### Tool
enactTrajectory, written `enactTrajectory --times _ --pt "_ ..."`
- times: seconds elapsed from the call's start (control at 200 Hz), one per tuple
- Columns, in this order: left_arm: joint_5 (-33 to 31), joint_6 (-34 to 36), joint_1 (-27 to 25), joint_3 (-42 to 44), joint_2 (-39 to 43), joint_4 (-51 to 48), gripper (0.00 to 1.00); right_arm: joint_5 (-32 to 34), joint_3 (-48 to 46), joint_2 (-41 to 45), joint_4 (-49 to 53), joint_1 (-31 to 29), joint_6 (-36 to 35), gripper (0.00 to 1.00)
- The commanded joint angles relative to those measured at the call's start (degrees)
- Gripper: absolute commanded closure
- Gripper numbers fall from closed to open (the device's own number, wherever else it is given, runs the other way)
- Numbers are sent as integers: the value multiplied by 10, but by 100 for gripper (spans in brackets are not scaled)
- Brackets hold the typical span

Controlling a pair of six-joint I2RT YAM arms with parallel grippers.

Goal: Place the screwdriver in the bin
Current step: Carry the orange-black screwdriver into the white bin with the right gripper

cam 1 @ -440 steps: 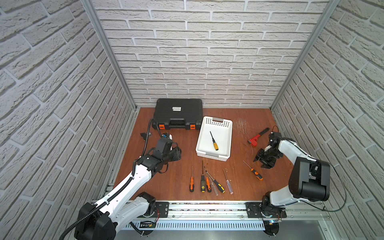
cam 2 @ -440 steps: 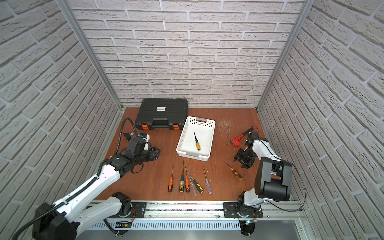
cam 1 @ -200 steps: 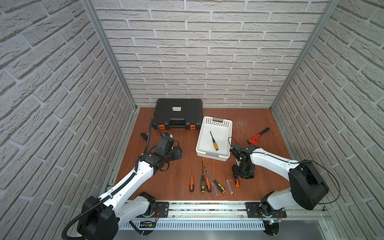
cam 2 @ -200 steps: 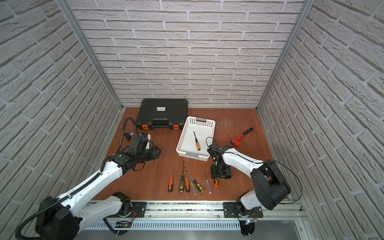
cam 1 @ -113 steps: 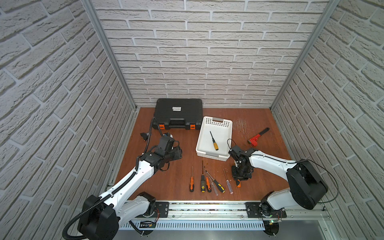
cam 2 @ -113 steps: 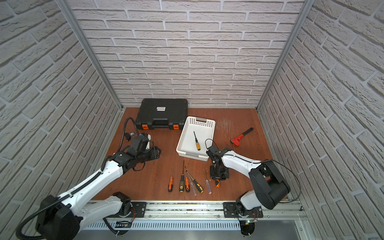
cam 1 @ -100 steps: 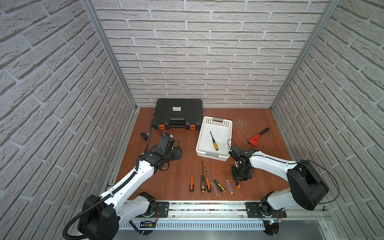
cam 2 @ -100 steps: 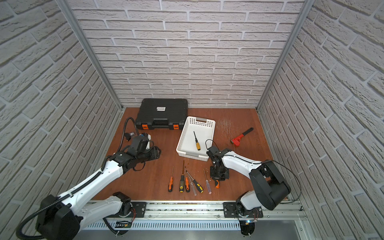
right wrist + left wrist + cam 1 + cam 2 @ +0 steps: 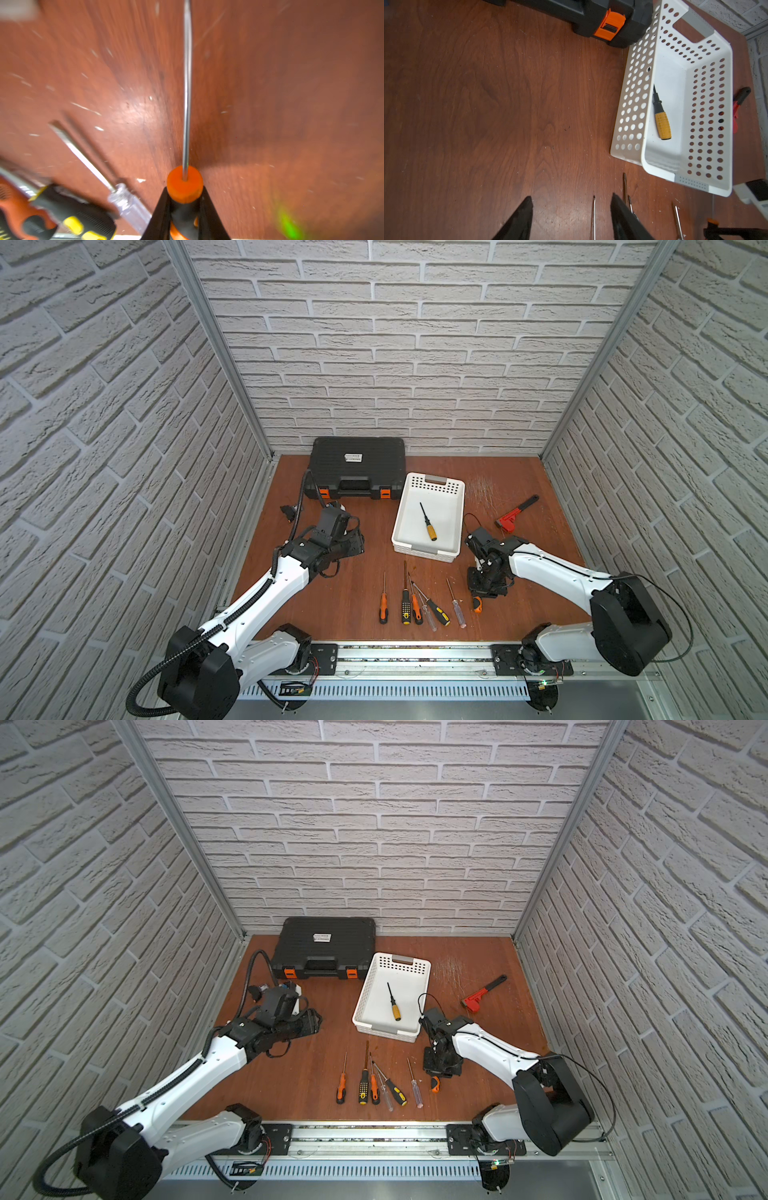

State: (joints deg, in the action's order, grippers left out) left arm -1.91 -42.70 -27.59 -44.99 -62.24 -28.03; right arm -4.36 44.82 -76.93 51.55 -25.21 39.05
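White brick-pattern walls (image 9: 415, 364) are closing in on three sides, and a scuffed reddish-brown wooden table (image 9: 353, 593) is carrying everything. The bin (image 9: 434, 487) is sitting mid-table, holding a yellow-handled screwdriver (image 9: 428, 524). Just in front of its near right corner, outside it, the right gripper (image 9: 485, 588) is pinching its fingers tight on the orange-and-black handle of the screwdriver (image 9: 187, 104), low over the wood beside the row of loose screwdrivers (image 9: 405, 605). The left gripper (image 9: 572, 198) is hovering half open over bare wood, gripping nothing. A black tool case (image 9: 357, 460) is lying against the back wall, and a red pipe wrench (image 9: 513, 519) is resting out right.
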Motion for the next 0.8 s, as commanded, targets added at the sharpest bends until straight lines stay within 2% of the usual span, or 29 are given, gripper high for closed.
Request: enactTrajectory --times 0.0,0.185,0.425,0.575,0.795 --pt "-19 -7 4 -23 6 -21 39 31 84 31 46 20 -35 95" --pt "-34 -20 4 -26 7 -39 39 32 251 -10 72 25 -93 94" --pt "-20 -52 3 -13 5 -37 39 33 447 -170 71 20 -195 94" --pt "-26 -62 3 -10 20 -44 39 33 497 -266 61 14 -225 94" --pt "-27 -58 3 -12 23 -48 39 47 518 -347 16 15 -217 95"
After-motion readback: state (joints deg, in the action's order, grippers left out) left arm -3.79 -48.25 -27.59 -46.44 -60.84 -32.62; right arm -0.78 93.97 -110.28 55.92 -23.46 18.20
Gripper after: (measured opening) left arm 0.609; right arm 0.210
